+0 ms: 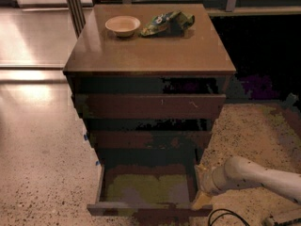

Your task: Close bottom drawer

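Note:
The bottom drawer (pixel 146 188) of the brown wooden cabinet stands pulled out, its olive-green floor showing between thin side walls. Its dark front panel (pixel 146 210) runs along the lower edge of the view. My gripper (pixel 201 188) sits at the end of the white arm (pixel 256 175) that comes in from the right. It is at the drawer's right front corner, beside the right side wall. Its yellowish fingertips (pixel 201 200) reach down to the front panel's right end.
Above the open drawer are a mid-sized dark drawer front (pixel 149 139) and a wider scratched one (pixel 149 105). A small bowl (pixel 122 25) and a green snack bag (pixel 167 22) lie on the cabinet top. A black cable (pixel 225 217) lies on the speckled floor at the lower right.

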